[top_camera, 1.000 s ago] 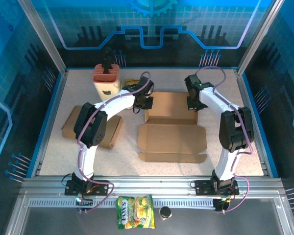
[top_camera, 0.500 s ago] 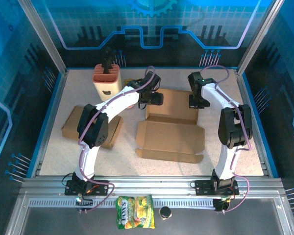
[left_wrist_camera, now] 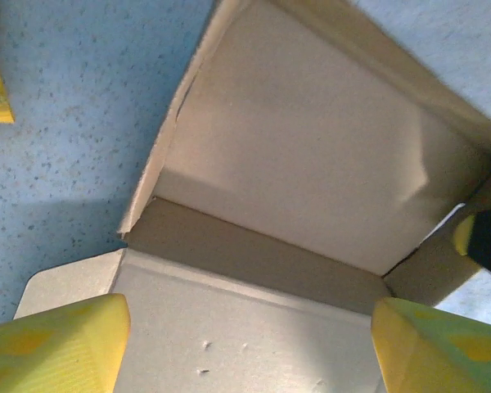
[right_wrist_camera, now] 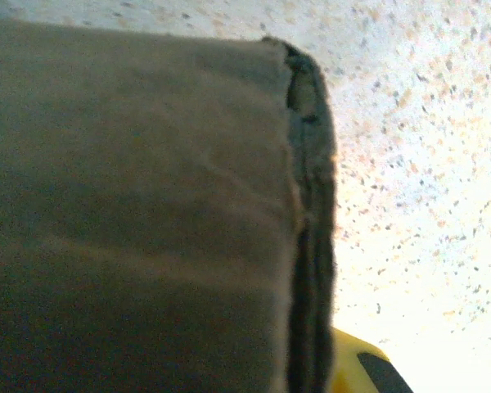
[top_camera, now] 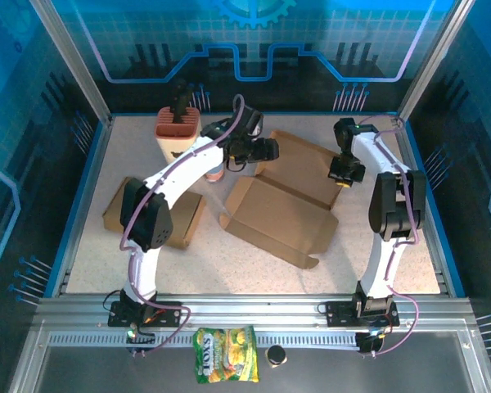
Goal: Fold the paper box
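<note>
— Two grippers at one paper box (top_camera: 282, 217); where, relative to the fingers?
— Lying opened out on the table (top_camera: 188, 262), set askew. Far wall just under the left gripper (top_camera: 260, 152), at its far-left corner. Right-hand end of that wall against the right gripper (top_camera: 345, 170).
— State of the left fingers?
— Spread wide, grasping nothing. From the left wrist: one yellow pad (left_wrist_camera: 57, 340) at each lower corner, floor panel between and beneath them, low wall at the crease just beyond the tips.
— And the right?
— Cannot tell. From the right wrist: dark cardboard edge close against the lens, a yellow fingertip (right_wrist_camera: 356, 368) just beside it. Touching or clamping, not resolvable.
— Handling?
— Judged light and thin, stiff only across the flat of each panel. Likely to hinge readily at the creases, slide easily over the table, and buckle if pinched mid-panel.
— Where to take hold?
— Best at a free wall edge near a corner, close to a score line. Pinch across the thickness, or push from outside with the other gripper bracing the opposite end.
</note>
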Tool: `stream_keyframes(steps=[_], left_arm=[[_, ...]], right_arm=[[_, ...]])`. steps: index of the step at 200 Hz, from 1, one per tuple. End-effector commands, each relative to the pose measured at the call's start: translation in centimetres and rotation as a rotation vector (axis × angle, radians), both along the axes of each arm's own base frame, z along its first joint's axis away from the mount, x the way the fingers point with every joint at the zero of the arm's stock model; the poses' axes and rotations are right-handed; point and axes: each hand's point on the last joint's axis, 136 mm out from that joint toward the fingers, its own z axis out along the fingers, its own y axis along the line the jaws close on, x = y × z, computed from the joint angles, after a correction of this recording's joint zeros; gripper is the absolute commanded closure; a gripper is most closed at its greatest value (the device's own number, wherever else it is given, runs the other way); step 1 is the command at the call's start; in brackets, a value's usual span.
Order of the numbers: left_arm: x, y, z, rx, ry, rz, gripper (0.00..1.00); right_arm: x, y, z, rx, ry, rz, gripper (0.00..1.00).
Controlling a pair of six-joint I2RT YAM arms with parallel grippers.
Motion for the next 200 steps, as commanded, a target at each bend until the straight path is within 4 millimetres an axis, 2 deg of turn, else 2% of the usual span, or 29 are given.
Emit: stream_keyframes(steps=[1, 35, 44, 62, 87, 111, 134, 163, 185, 200], left_arm=[[-1.6, 0.6, 1.7, 0.003, 0.045, -0.058, 0.22], [-3.2, 3.6, 2.5, 0.094, 0.015, -0.024, 0.25], [-4.3, 4.4, 2.4, 0.105, 0.042, -0.010, 0.25], [-7.2, 5.9, 0.8, 0.117, 0.162, 0.023, 0.24], [-11.9, 5.0, -1.8, -0.024, 0.286, 0.037, 0.23], [-14.4, 4.5, -4.2, -0.160, 0.325, 0.085, 0.22], [-14.4, 4.0, -5.6, -0.249, 0.298, 0.121, 0.21], [-12.6, 3.2, -6.9, -0.315, 0.232, 0.139, 0.21], [-12.3, 3.1, -8.6, -0.268, 0.280, 0.151, 0.24], [-12.4, 3.2, -9.0, -0.253, 0.275, 0.154, 0.27]], right_arm=[[-2.2, 0.1, -2.2, 0.034, 0.136, -0.082, 1.00], [-3.2, 0.0, -2.3, 0.091, 0.149, -0.207, 1.00], [-3.6, 0.1, -2.5, 0.125, 0.153, -0.259, 1.00], [-4.4, 0.3, -3.3, 0.236, 0.164, -0.381, 1.00], [-4.8, 1.4, -4.5, 0.400, 0.203, -0.494, 1.00], [-4.8, 1.7, -4.2, 0.447, 0.193, -0.524, 1.00], [-4.7, 2.0, -4.2, 0.494, 0.201, -0.540, 1.00], [-4.9, 2.2, -4.5, 0.513, 0.211, -0.549, 1.00], [-5.1, 2.2, -4.5, 0.513, 0.209, -0.559, 1.00], [-5.1, 2.1, -4.4, 0.512, 0.206, -0.560, 1.00]])
